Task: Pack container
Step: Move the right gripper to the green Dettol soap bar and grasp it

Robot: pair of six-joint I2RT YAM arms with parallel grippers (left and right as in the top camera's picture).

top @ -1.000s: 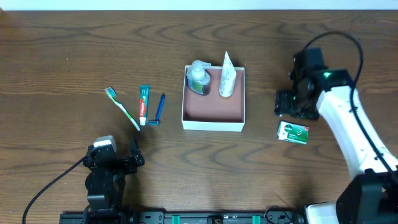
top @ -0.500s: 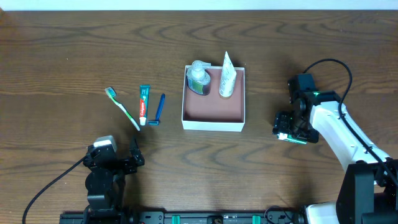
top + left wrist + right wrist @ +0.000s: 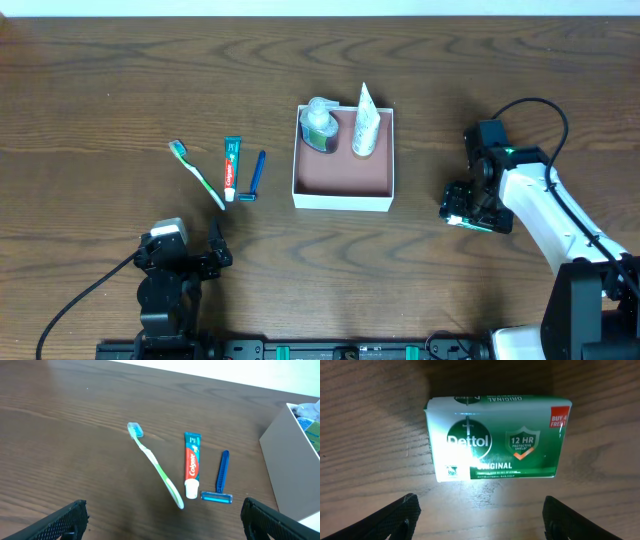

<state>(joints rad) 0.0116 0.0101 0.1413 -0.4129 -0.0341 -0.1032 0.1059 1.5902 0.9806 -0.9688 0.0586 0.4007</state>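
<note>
At the near edge the left gripper [image 3: 162, 516] hangs well above the table [image 3: 100, 80] with its jaws wide apart and nothing between them. It is aimed at the three loose items ahead of it, probably parked until its turn. Those items lie side by side a little farther out: a toothbrush [image 3: 155, 465], a toothpaste [image 3: 192, 464] and a blue razor [image 3: 221, 476], all flat on the wood and left of the container [image 3: 343, 201]. On the right, the right gripper [image 3: 480, 516] points straight down over the green soap [image 3: 497, 437]. Its jaws are spread narrower than the packet is long and not yet touching it, and its lamp lights the wrapper. The gripper must still turn for a top-down pinch across the bar, but the soap looks like the next thing to go in. The container sits mid-table between the arms, within reach of both. A bottle [image 3: 318, 125] and a white tube [image 3: 364, 122] stand against its far wall, leaving the nearer floor bare for what remains.
</note>
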